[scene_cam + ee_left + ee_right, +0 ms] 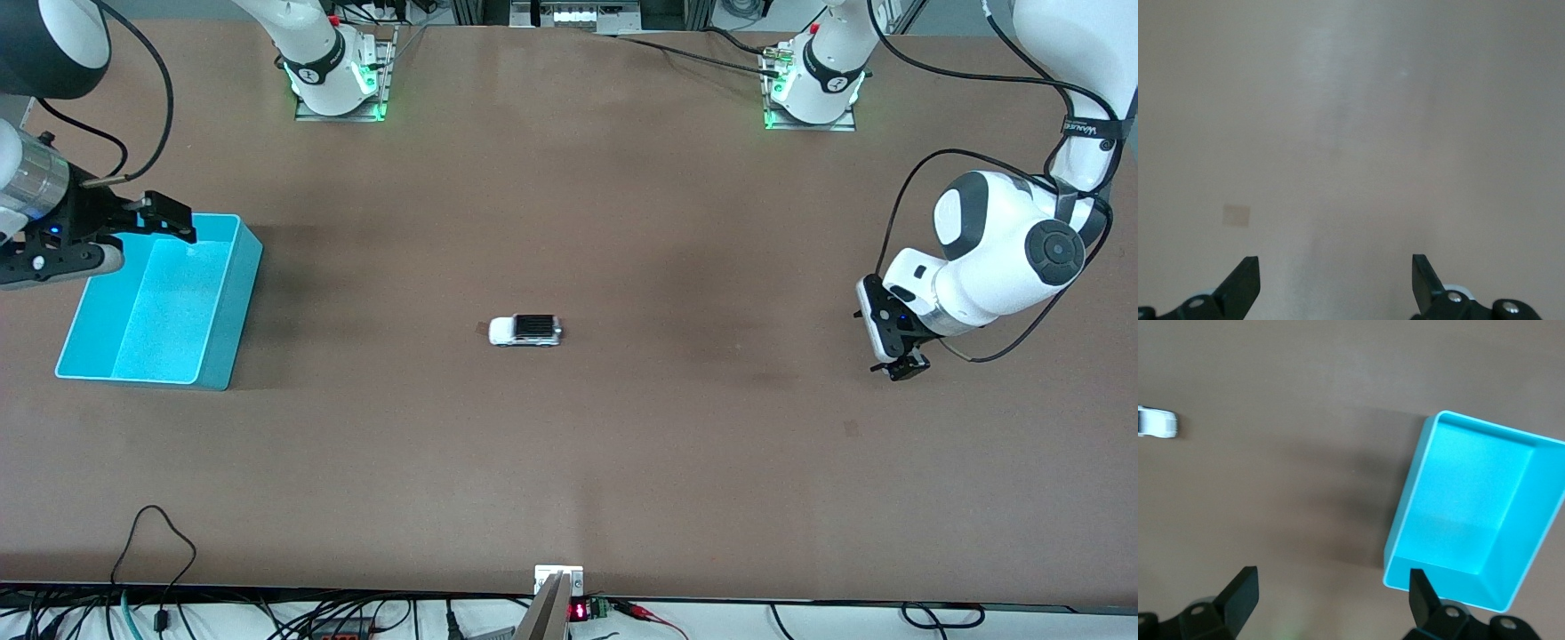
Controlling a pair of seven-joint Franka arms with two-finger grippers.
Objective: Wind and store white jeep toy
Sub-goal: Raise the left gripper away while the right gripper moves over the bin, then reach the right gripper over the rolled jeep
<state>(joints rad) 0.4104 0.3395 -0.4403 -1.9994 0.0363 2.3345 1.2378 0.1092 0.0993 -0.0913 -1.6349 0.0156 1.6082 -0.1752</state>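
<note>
Jeep (524,330) mid-table, between both open tools.

Even overhead light, hazy left-wrist glare.

Cyan bin (218,320) at right arm's end; small patch (851,428) on table (569,222).

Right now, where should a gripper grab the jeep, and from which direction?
Probably from straight above: the jeep sits on its wheels in open table, nothing beside it. Close the fingers across its two long sides at mid-body; it lies lengthwise along the table. Both grippers, left and right, are open and away.
</note>
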